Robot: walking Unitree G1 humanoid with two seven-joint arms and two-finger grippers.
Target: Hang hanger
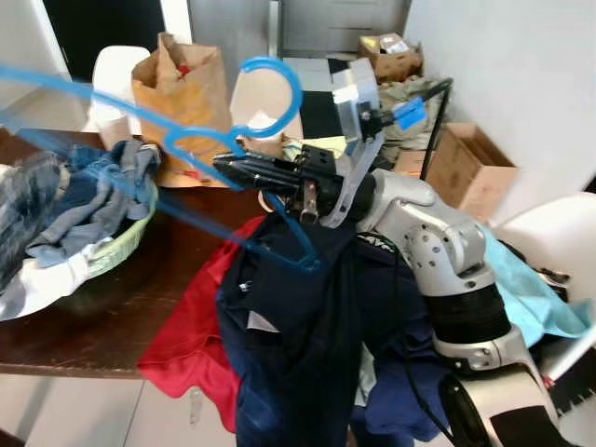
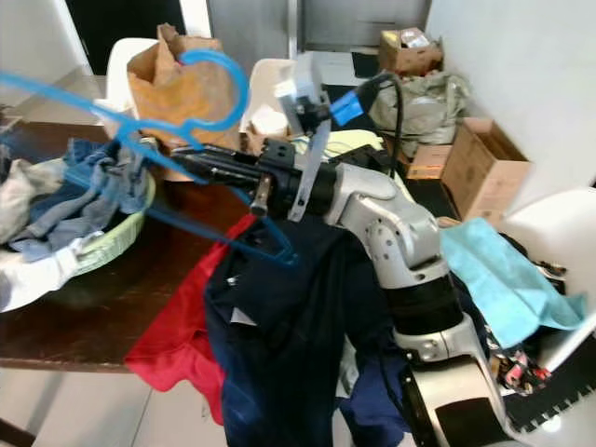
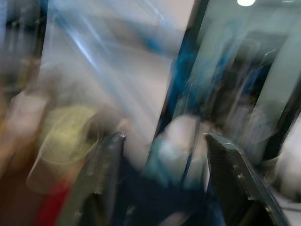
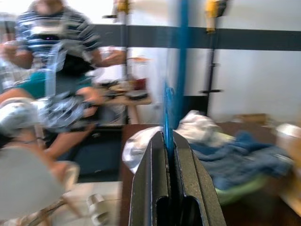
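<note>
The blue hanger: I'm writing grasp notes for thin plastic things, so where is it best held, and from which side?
Grip the blue hanger at the neck below its hook, as the right gripper does: fingers shut on the flat plastic, coming from the robot's right. That probably leaves the hook free above.

Dark wooden surface (image 1: 112,317) over pale tiled floor (image 1: 74,410). White wall (image 1: 521,65) on the right, cardboard boxes (image 1: 470,168) along its foot. White chair (image 1: 116,74) behind the surface, another white chair (image 1: 549,233) at right. Dark doorway (image 1: 102,23) at the back. Bright, even daylight. Person in striped shirt (image 4: 56,42) seen in the right wrist view.
</note>
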